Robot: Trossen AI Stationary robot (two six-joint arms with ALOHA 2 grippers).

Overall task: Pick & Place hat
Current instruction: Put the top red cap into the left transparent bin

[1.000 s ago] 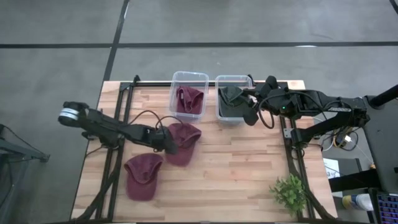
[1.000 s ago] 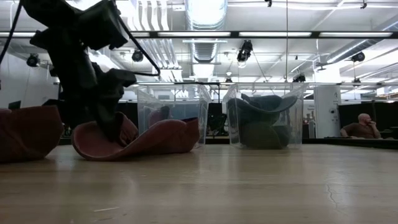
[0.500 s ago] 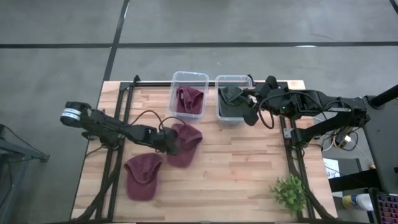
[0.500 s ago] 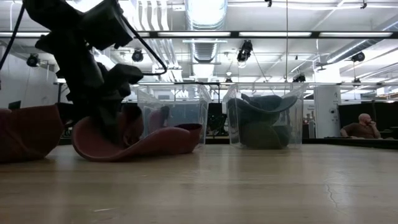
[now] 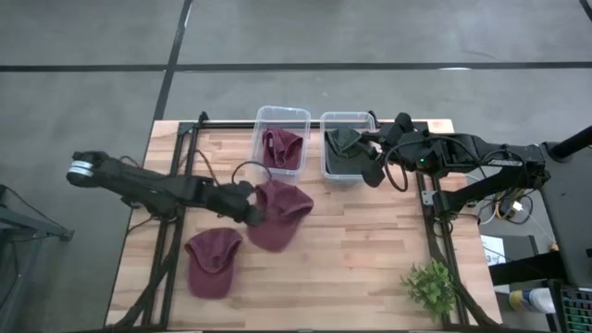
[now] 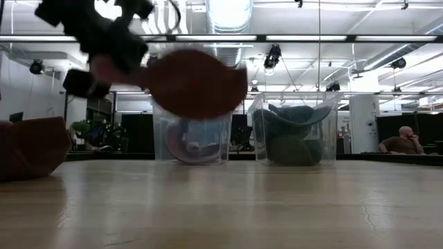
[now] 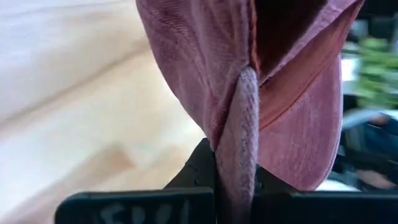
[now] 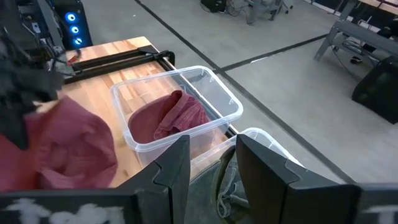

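My left gripper (image 5: 251, 209) is shut on a maroon hat (image 5: 280, 214), which hangs in the air over the middle of the table; in the low view this hat (image 6: 195, 81) is at about the height of the bins' rims. A second maroon hat (image 5: 211, 262) lies on the table at the near left. A third maroon hat (image 5: 282, 148) lies in the left clear bin (image 5: 280, 115). My right gripper (image 8: 213, 163) stands open above the right clear bin (image 5: 348, 118), which holds a dark green hat (image 5: 346, 148). My left gripper pinches a bunched fold of the hat's cloth (image 7: 240, 134) between its two fingers, at the hat's left side. The fingers reach in from the table's left, slanting. The hat is lifted clear of the table and hangs past the fingers, its brim (image 7: 311, 118) curled.
The two clear bins stand side by side at the far middle of the table. A small green plant (image 5: 430, 286) stands at the near right corner. Black frame rails (image 5: 174, 185) run along both sides. A person (image 6: 401, 140) sits far off in the room.
My left gripper has shut on the maroon hat that lay on the table's middle and has risen with it. The hat has gone from resting on the wood to hanging clear, at about the height of the bins' rims.
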